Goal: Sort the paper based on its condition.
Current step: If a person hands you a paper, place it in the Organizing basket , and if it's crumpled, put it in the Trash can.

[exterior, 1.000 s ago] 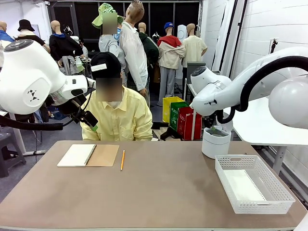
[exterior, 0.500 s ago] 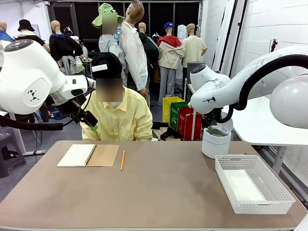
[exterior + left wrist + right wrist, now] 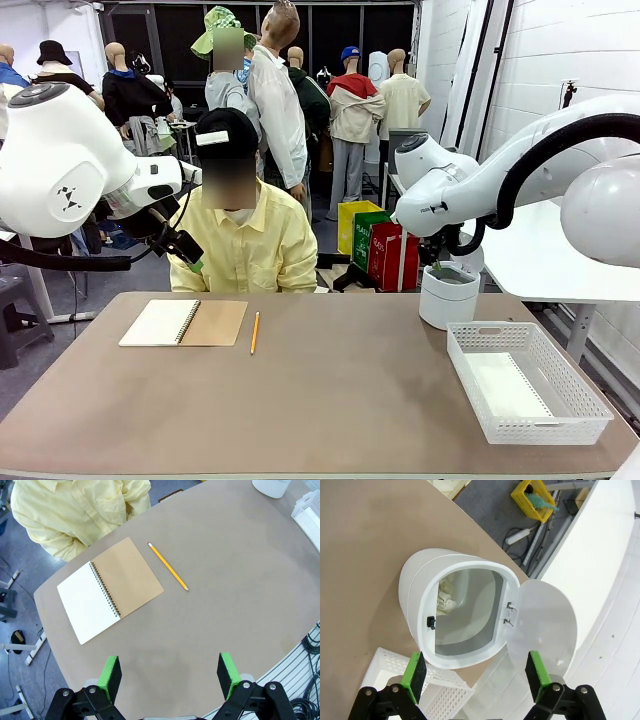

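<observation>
Front view: brown table (image 3: 330, 390). Open notebook (image 3: 184, 322) far left, pencil (image 3: 255, 332) just beside it, near the person (image 3: 240, 235) in a yellow shirt seated at the far edge. White bin (image 3: 447, 296) far right, under the right arm; the right gripper is hard to make out behind that arm. White basket (image 3: 527, 380) near right holds a flat white sheet, the paper (image 3: 505, 385).

Left wrist view: left gripper (image 3: 170, 672) high over bare table, jaws wide apart, holding nothing. Notebook and pencil lie well clear ahead. Basket corner cut off at the right edge.

Right wrist view: right gripper (image 3: 476, 672) over the bin with its lid (image 3: 542, 622) swung open, jaws fully apart, empty. Crumpled white paper (image 3: 445, 600) inside, partly hidden by the rim. Basket below, cropped.
</observation>
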Action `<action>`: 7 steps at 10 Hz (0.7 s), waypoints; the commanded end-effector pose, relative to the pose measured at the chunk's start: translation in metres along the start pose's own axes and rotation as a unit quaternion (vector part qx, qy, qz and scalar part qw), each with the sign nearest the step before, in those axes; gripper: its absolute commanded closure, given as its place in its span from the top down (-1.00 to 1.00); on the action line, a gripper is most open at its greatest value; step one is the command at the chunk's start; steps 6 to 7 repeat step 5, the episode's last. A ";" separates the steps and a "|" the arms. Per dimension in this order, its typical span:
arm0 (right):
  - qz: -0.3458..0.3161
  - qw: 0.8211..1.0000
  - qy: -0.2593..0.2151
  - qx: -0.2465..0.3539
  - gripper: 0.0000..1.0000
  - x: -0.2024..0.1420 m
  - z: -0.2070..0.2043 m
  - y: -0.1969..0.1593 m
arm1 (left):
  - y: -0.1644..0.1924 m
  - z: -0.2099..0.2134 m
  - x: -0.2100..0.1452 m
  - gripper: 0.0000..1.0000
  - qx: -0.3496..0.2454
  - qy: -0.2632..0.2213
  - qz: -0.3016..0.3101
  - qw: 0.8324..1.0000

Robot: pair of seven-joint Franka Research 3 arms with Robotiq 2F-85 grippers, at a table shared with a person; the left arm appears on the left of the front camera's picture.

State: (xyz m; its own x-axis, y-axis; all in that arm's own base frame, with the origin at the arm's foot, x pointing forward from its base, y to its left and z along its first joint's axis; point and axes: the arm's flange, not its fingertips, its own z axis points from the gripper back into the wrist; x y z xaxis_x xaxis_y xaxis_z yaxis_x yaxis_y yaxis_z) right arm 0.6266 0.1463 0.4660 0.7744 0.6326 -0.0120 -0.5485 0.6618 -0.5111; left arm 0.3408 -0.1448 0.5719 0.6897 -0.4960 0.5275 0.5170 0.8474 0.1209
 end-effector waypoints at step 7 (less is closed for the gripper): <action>0.004 1.000 0.000 -0.008 1.00 0.000 -0.001 -0.002 | 0.002 -0.001 0.000 1.00 0.001 -0.006 -0.004 1.000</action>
